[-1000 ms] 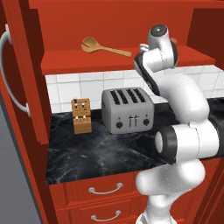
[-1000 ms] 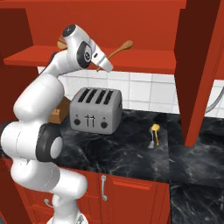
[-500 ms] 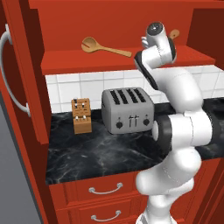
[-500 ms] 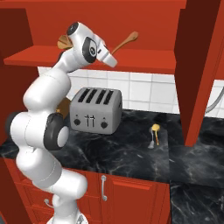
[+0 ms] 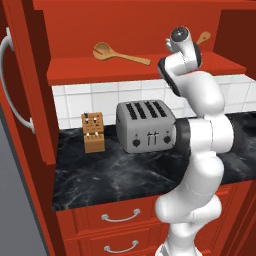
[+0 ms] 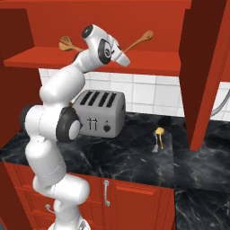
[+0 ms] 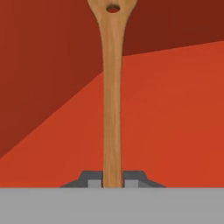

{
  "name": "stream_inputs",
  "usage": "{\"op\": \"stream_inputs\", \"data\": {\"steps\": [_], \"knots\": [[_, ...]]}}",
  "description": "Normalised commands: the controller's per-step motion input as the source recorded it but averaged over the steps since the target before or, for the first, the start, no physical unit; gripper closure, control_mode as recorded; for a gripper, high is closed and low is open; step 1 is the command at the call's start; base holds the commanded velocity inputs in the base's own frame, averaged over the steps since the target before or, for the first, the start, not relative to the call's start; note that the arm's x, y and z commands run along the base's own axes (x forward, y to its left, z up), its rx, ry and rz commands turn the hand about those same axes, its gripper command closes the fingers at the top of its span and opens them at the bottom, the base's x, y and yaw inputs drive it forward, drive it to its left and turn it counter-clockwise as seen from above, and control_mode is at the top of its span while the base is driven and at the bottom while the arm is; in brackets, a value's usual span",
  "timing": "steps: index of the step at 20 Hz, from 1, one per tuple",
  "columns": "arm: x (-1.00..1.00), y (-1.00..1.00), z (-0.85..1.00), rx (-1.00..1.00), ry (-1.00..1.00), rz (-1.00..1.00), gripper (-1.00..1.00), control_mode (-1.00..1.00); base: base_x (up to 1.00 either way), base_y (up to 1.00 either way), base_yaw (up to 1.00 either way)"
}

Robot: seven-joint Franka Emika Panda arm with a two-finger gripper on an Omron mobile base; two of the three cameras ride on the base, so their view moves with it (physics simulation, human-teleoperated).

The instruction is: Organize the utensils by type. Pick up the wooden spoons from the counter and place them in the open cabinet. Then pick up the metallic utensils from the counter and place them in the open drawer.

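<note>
One wooden spoon (image 5: 120,54) lies flat on the red shelf of the open cabinet (image 5: 150,67). My gripper (image 6: 124,56) is shut on the handle of a second wooden spoon (image 6: 140,40), held tilted above the shelf (image 6: 67,60) with its bowl up and toward the back. In the hand view the handle (image 7: 112,96) runs straight up from between my fingertips (image 7: 92,178), over the shelf board. From the left, its bowl (image 5: 202,37) peeks past my wrist. A small metallic utensil (image 6: 158,137) with a gold-tinted head lies on the black counter (image 6: 126,157). No open drawer is in view.
A silver four-slot toaster (image 5: 146,125) stands on the counter under the shelf, with a wooden knife block (image 5: 93,131) to its left. The cabinet door with its long curved handle (image 5: 12,100) hangs open at the left. A red cabinet side (image 6: 202,72) stands to the right.
My arm has lifted and reached further over the shelf, carrying the held wooden spoon up and deeper into the cabinet. The spoon on the shelf has not moved.
</note>
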Motion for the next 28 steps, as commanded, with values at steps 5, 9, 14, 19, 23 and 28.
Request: {"op": "stream_inputs", "data": {"steps": [5,9,14,19,23,28], "knots": [[0.54,-0.15,-0.01,0.0,-0.03,-0.02,1.0,-1.0,0.0,0.0,0.0],[0.38,-0.13,0.0,0.0,-0.01,0.0,1.0,-1.0,0.0,0.0,0.0],[0.23,-0.14,-0.03,0.0,0.0,0.0,-1.0,-1.0,0.0,0.0,0.0],[0.1,-0.13,-0.08,0.0,-0.01,0.0,-1.0,-1.0,0.0,0.0,0.0],[0.0,-0.05,-0.03,0.01,0.0,0.0,-1.0,-1.0,0.0,0.0,0.0],[-0.41,0.0,-0.04,0.0,-0.02,0.01,-1.0,-1.0,0.0,0.0,0.0]]}}
